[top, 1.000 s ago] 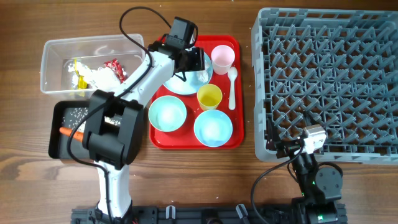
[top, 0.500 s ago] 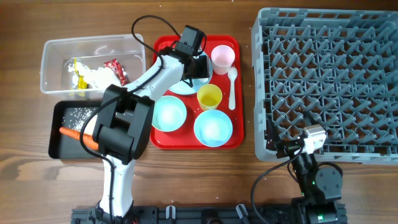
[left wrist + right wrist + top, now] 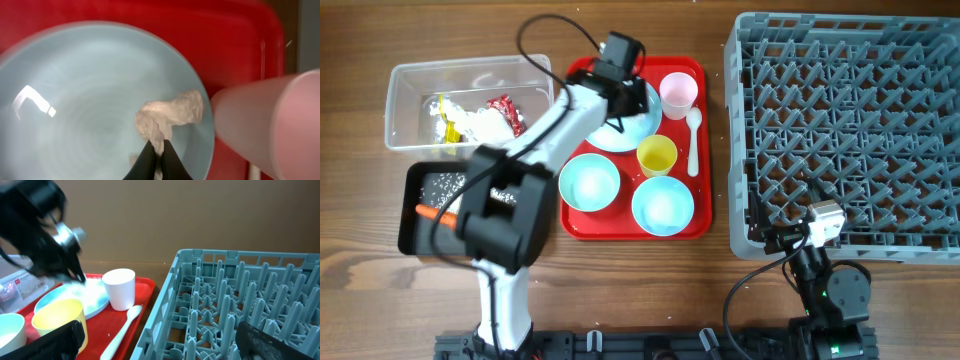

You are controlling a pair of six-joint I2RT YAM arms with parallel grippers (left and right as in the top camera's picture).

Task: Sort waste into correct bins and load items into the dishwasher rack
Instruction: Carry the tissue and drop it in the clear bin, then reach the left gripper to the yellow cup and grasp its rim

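Observation:
My left gripper (image 3: 159,146) is shut on a white crumpled tissue (image 3: 172,114) lying on the light blue plate (image 3: 75,100). From overhead, that gripper (image 3: 623,103) hangs over the plate (image 3: 642,128) at the back of the red tray, next to the pink cup (image 3: 678,92). The yellow cup (image 3: 657,155), a white spoon (image 3: 693,140) and two light blue bowls (image 3: 590,183) (image 3: 663,205) stand on the tray. My right gripper (image 3: 165,340) stands open and holds nothing, low by the front left corner of the grey dishwasher rack (image 3: 850,120).
A clear bin (image 3: 410,80) at the back left holds red and yellow wrappers and tissue. In front of it, the black bin (image 3: 415,238) holds white grains and an orange carrot (image 3: 435,213). The red tray (image 3: 700,225) lies between the bins and the rack.
My left gripper has closed its jaws onto the tissue on the plate and shifted slightly over it. The right arm has not moved.

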